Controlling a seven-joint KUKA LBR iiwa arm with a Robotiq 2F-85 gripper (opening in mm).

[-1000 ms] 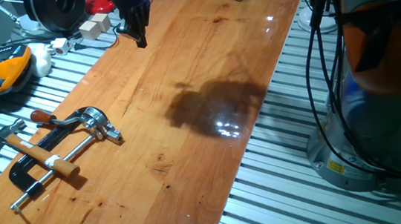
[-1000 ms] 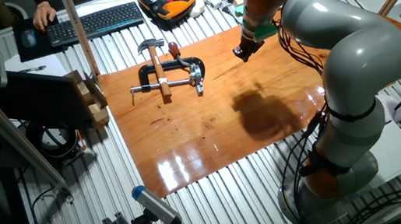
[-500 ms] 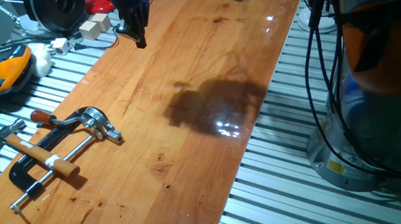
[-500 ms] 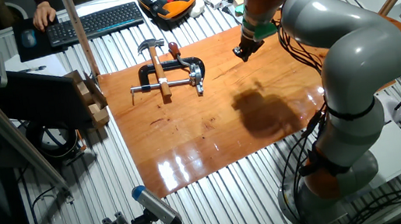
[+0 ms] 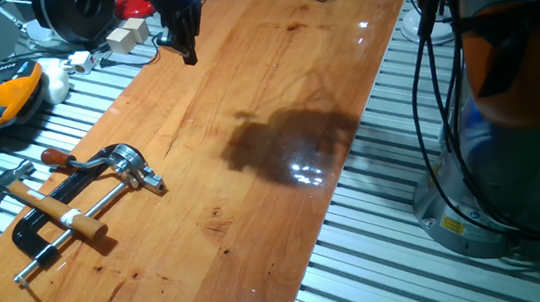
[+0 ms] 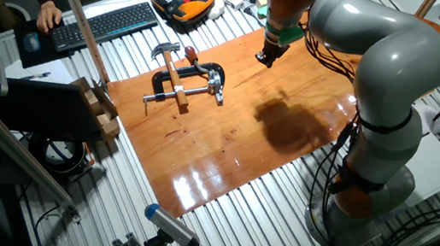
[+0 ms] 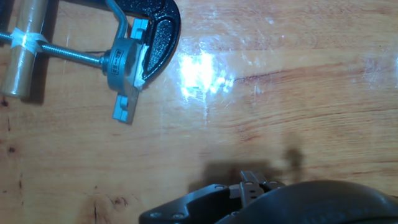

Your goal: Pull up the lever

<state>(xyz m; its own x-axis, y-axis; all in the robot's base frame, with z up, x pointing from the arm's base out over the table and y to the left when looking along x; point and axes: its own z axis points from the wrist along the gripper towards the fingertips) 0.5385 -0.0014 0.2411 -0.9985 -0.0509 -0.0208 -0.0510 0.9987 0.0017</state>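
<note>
Approach is the step in hand, by my reading: the gripper (image 5: 186, 51) hangs over the far end of the wooden board (image 5: 275, 100), well apart from the bar clamp (image 5: 75, 207) lying near the board's other end. It holds nothing; its fingers are closed, and they show only as one dark tip in both fixed views. The lever (image 5: 84, 167) rises in a slim curve from the clamp's chrome head (image 5: 131, 168), its reddish tip (image 5: 53, 156) pointing toward the hammer (image 5: 23, 195) that lies across the clamp's rod. To do this well, the arm should probably travel along the board, descend beside the lever's tip end, and hook beneath it clear of the hammer's wooden shaft, then lift steadily. Small printed marking shows on the clamp's metal collar, but no brand, label or legible writing on the hammer.
</note>
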